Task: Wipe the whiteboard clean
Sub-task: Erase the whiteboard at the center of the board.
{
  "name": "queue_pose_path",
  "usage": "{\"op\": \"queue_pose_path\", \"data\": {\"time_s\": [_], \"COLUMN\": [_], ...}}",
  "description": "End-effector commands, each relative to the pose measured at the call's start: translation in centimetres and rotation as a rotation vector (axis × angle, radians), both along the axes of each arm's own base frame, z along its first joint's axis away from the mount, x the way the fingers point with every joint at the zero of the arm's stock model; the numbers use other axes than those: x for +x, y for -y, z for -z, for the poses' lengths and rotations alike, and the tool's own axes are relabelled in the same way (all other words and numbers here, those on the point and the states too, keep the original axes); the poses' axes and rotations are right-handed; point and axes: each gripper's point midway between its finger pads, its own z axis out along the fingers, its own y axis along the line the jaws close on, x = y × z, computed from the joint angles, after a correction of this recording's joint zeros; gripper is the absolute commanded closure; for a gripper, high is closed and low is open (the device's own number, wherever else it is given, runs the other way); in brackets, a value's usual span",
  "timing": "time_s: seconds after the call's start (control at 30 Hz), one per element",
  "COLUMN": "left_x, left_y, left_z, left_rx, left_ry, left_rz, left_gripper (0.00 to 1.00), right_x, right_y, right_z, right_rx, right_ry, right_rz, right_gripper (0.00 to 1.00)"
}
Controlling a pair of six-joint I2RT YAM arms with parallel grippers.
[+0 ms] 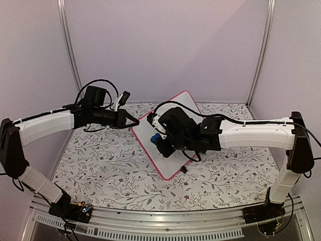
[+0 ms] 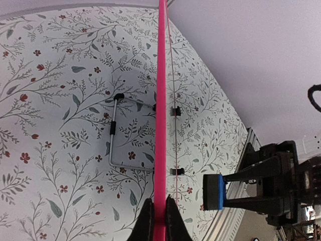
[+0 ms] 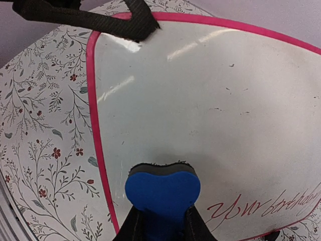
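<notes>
Plain lilac walls (image 1: 165,45); the surface (image 1: 100,165) is covered in a floral print.

Whiteboard (image 1: 185,105): pink-framed, raised off the surface and tilted, mid-workspace between the two arms. A wire stand (image 2: 114,135) shows behind it.

Left pincer (image 2: 159,221): closed tight on the frame edge, holding the board steady.

Right pincer (image 3: 161,221): closed on a blue eraser (image 3: 161,188) with the felt side facing the board. The left wrist view shows a gap between the felt and the board's edge line. Judged just off the face, not pressing.

Step in hand: mid-erase. Most of the face is clean apart from faint specks. Red script (image 3: 266,206) is left along one edge, near a corner, to the right of the eraser in the right wrist view.

Next move calls for:
- Seat the felt flat on the face.
- Sweep sideways over the script with steady pressure.
- The left arm must brace against that push, since the board is held at one edge only and could pivot.

Edges and room:
- The script runs close to the frame lip, so the stroke has to stop there or ride along it.
- The left pincer sits at the far corner, well apart from the script, so the wiping path looks open.
- Cables on the right arm hang near the board's lower edge.
</notes>
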Motion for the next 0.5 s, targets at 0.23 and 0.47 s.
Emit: {"op": "queue_pose_path", "data": {"time_s": [0.23,0.47], "left_x": [-0.8,-1.0], "left_y": [0.4,0.5], "left_z": [-1.7,-2.1], "left_rx": [-0.018,-0.028], "left_ry": [0.075,0.079], "left_rz": [0.033,0.041], "left_gripper": [1.00,1.00], "right_x": [0.3,-1.3], "right_y": [0.8,2.9], "right_z": [6.0,8.8], "right_rx": [-0.060,-0.096], "right_ry": [-0.100,-0.187], "right_rz": [-0.010,0.013], "right_gripper": [1.00,1.00]}}
